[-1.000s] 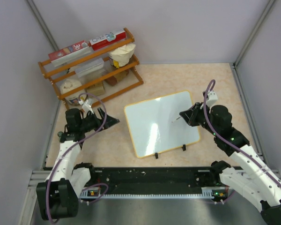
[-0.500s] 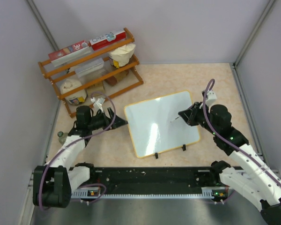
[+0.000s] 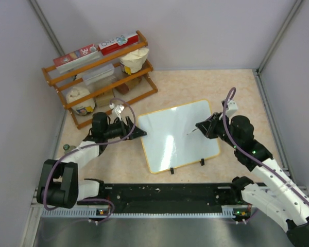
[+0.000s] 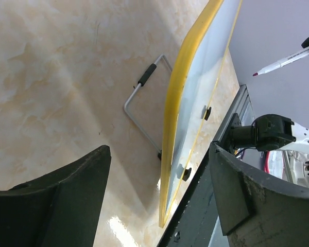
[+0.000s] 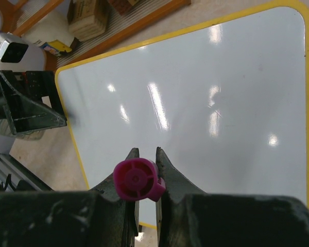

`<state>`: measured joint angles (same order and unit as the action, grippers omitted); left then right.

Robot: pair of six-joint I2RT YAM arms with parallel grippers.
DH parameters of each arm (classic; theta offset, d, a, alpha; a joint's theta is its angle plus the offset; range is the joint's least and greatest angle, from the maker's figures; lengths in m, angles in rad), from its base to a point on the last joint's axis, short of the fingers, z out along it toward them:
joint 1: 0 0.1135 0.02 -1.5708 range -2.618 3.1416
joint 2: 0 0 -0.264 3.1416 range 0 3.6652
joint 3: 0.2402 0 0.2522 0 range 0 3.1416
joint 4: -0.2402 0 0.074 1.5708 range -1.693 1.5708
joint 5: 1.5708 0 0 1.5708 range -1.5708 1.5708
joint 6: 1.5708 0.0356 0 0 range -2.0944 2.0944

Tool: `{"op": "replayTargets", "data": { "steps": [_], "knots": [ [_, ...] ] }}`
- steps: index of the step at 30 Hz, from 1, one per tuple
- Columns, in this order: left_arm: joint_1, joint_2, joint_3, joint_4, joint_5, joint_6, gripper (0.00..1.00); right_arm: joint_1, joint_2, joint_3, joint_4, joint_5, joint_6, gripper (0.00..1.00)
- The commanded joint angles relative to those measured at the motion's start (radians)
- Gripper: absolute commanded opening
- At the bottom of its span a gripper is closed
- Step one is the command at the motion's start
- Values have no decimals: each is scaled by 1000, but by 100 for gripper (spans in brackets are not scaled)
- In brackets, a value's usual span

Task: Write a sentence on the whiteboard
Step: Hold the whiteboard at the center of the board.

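Steadying the whiteboard (image 3: 177, 136) before the first stroke is, we judge, the step in hand. Its face is blank, and it sits mid-table (image 3: 237, 87), nearer the near edge than the far one, propped on a wire stand (image 4: 139, 98). The left gripper (image 3: 139, 133) waits at the board's left edge with its jaws spread wide, the yellow rim lined up in the gap but touched by neither finger. The right gripper (image 3: 203, 126) is clamped on a marker (image 3: 193, 130) whose tip points at the board's right half and appears just off it. Next, we think, the left jaws must close on the rim, then the tip must come down. The board's long axis runs left to right, skewed slightly toward the far right corner. Its face tilts up toward the near edge, with the two black clips (image 3: 171, 170) lowest.
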<state>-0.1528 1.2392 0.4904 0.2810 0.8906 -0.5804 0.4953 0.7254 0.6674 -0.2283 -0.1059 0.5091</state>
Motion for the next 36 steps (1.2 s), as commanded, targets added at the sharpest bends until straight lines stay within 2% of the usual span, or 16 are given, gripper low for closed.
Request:
{"op": "replayTargets", "data": {
  "steps": [1, 6, 11, 17, 23, 30, 36],
  "knots": [
    [-14, 43, 27, 155, 48, 4, 78, 12, -9, 6, 40, -8, 6, 0],
    [-31, 71, 11, 240, 64, -7, 70, 12, -7, 9, 40, -9, 5, 0],
    [-39, 72, 1, 253, 56, 31, 55, 12, -7, 11, 41, -9, 3, 0],
    [-45, 98, -18, 288, 70, 50, 43, 12, 23, 21, 58, -31, -14, 0],
    [-47, 108, -41, 319, 80, 59, 38, 11, 71, -2, 208, -135, -38, 0],
    [-47, 74, -84, 334, 71, 86, 39, 40, 160, 32, 356, -230, -38, 0],
    [-47, 25, -119, 357, 73, 88, 35, 135, 249, 75, 444, -170, -69, 0]
  ]
}}
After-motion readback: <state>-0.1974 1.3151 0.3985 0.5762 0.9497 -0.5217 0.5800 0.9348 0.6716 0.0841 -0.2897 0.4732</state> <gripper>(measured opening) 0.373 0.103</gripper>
